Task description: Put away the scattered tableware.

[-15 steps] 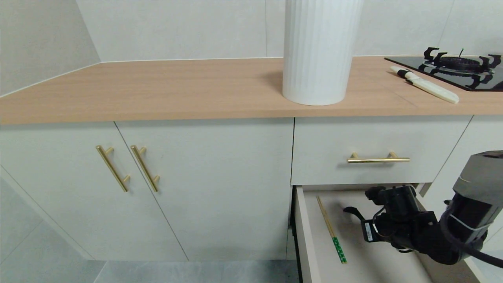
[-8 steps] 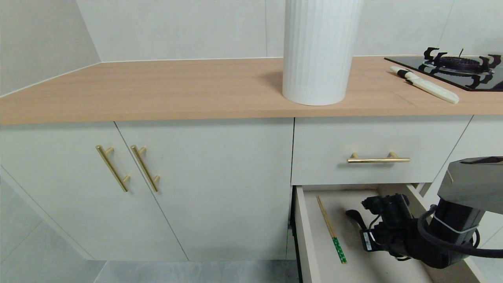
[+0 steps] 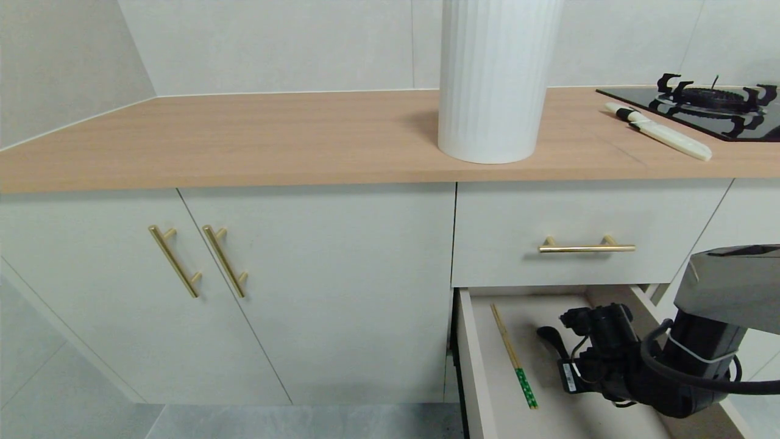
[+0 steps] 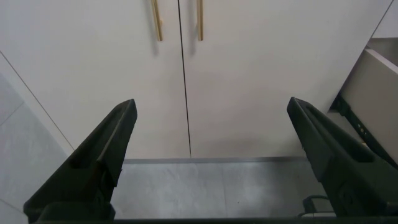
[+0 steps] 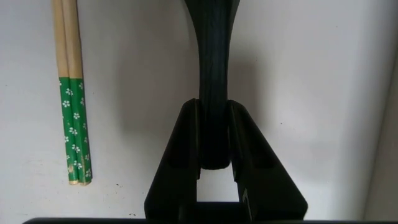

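The dark utensil (image 5: 214,74) sits inside the open drawer (image 3: 472,360), its handle pinched in the right gripper (image 5: 214,124), near green-ended chopsticks (image 3: 514,356) on the drawer floor. A white label (image 3: 570,376) on that wrist is too small to read. The left gripper (image 4: 211,124), spread wide, faces cabinet doors (image 4: 249,74) beside the drawer.

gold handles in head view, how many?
3. Left door handle, right door handle beside it, and upper drawer handle. The open drawer's front is cut off, so another may be hidden.
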You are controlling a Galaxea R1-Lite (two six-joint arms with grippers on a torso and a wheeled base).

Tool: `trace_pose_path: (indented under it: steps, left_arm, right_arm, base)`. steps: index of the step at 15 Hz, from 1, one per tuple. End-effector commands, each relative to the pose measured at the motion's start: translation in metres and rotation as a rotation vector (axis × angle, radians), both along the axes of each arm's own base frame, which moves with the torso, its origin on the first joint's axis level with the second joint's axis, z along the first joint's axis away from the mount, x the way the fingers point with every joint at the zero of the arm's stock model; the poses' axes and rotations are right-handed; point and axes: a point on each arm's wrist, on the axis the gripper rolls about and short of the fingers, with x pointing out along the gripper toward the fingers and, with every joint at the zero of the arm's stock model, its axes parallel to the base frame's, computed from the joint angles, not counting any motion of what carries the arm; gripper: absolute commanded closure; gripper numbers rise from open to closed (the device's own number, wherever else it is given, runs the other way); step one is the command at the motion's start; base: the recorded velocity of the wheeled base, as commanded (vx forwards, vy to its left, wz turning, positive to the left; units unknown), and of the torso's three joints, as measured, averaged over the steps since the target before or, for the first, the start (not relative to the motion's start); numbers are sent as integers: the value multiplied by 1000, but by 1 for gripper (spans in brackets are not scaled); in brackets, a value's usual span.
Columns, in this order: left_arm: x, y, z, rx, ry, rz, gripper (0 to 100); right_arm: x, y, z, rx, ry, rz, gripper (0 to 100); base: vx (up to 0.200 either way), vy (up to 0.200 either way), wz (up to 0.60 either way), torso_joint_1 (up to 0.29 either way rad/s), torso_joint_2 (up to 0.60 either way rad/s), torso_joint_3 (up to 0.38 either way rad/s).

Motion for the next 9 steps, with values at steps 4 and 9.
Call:
trace_pose_path:
  steps: [4,9]
  left_arm:
    - [0,0,0,0,0,0,0]
    - [0,0,0,0,0,0,0]
  right_arm:
    - [0,0,0,0,0,1,0]
    - [1,0,20,12,-54,-1,0]
  base:
    - [0,0,0,0,0,0]
    - [0,0,0,0,0,0]
